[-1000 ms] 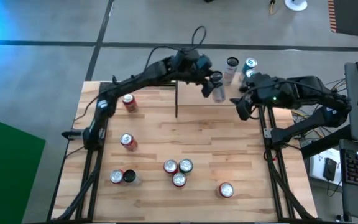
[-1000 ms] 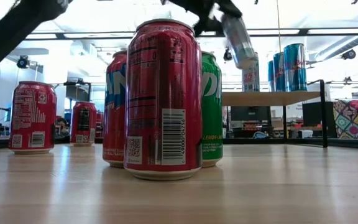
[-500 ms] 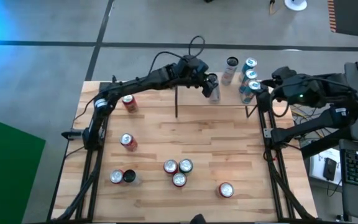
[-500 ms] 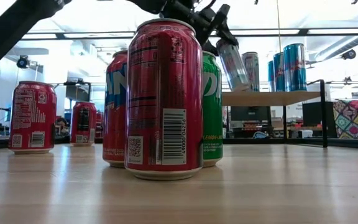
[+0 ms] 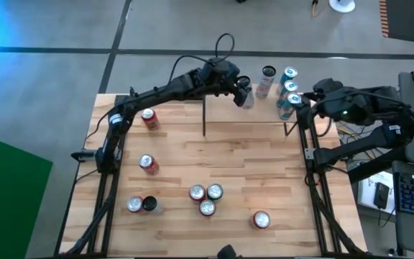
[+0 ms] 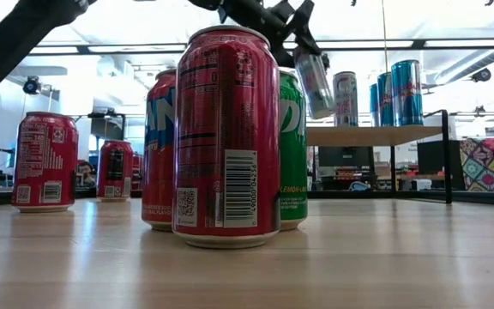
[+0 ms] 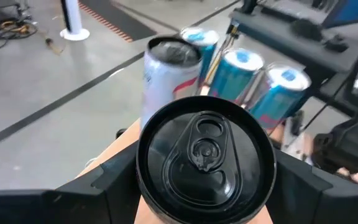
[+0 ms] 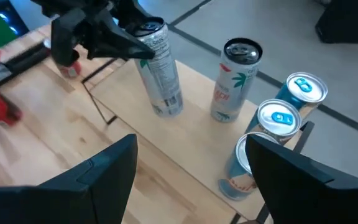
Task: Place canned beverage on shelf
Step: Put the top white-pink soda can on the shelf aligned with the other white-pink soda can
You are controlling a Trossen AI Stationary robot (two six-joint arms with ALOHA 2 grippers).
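Observation:
My left gripper [image 5: 241, 91] is shut on a silver canned beverage with a black top [image 5: 248, 100]. It holds the can over the left part of the shelf [image 5: 225, 114], a light-wood board on thin black uprights at the table's far side. In the low view the can [image 6: 314, 82] hangs tilted just above the shelf [image 6: 376, 135]. A white can [image 8: 235, 81] and three blue cans [image 8: 277, 123] stand on the shelf's right part. My right gripper [image 8: 191, 186] stands open by the shelf's right end, holding nothing. My left gripper pinches the can's upper part just under its black rim [image 7: 140, 169], one finger on each side. The fingers [image 8: 126, 45] come from the table's left, slanting a little down, and lie across the can. The can is tilted, its top toward the gripper and its bottom [image 8: 169, 109] lowest.
Several red cans stand on the tabletop: one at far left [image 5: 148, 117], one at mid left [image 5: 147, 164], a pair near left [image 5: 141, 205], a cluster of three near the middle [image 5: 206, 198], one near right [image 5: 261, 219]. In the low view the cluster [image 6: 225, 137] fills the foreground.
My right gripper has drawn back from the shelf's near right corner toward the table's right edge and has then kept still. My left gripper has tipped and carried the can a little toward the far edge; the can still hangs tilted over the shelf's left part.

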